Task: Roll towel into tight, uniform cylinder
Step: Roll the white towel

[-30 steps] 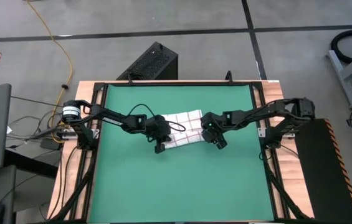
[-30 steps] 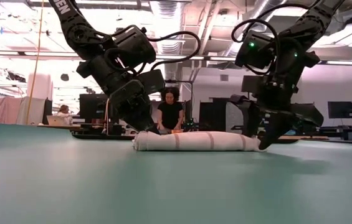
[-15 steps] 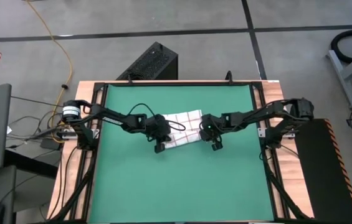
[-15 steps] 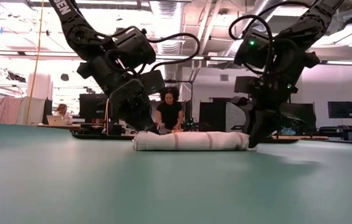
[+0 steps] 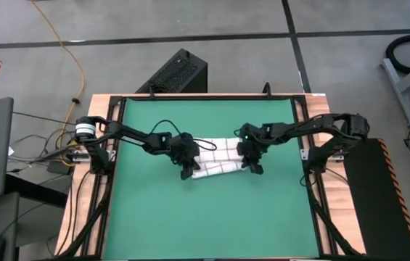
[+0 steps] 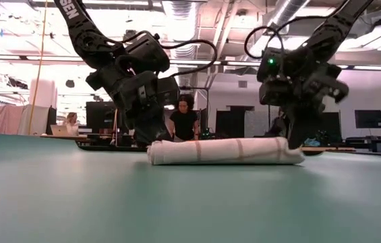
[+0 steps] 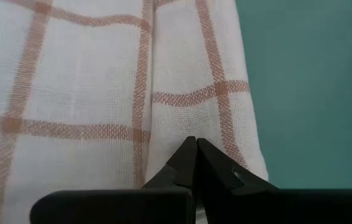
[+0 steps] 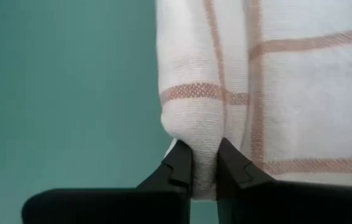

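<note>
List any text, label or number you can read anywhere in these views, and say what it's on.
"EN": white letters on the upper link of the left arm in the low view; the start of the word is cut off by the picture's edge.
Nothing readable on the towel, the green mat or the monitors in the room behind.

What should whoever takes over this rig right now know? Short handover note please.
Left claw: shut, tips pressed on the left end of the towel.
Right claw: shut on the towel's right end, a fold of cloth pinched between its fingers.
Towel: mid green mat, partly rolled; a flat section shows in the high view.
Left to do: finish rolling, tighten, even the ends.
</note>
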You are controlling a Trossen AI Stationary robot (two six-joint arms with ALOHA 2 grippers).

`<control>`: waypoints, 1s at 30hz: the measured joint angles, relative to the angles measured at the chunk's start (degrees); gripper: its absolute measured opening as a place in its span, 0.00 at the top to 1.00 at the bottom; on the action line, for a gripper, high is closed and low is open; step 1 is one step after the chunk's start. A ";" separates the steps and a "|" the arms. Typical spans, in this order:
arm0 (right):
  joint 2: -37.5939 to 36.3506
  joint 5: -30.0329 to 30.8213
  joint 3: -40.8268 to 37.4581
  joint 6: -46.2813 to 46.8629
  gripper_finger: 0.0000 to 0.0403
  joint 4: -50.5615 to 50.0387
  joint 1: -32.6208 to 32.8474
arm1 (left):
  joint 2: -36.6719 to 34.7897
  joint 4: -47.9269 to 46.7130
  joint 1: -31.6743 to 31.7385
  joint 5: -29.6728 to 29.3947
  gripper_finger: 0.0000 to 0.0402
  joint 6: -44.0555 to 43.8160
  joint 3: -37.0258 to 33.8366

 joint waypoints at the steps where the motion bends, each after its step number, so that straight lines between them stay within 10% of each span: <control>1: 0.01 -2.58 0.00 2.01 0.89 -0.06 -0.72 | 0.69 1.11 -0.06 1.49 1.00 -0.89 -0.02; 23: 5.68 -10.19 0.26 31.09 0.89 -0.18 -4.75 | -3.48 4.27 0.15 12.84 1.00 -16.83 -0.37; 30: 6.07 -13.22 0.19 33.35 0.89 0.26 -5.69 | -15.17 -3.56 -0.64 2.75 1.00 -13.84 -0.22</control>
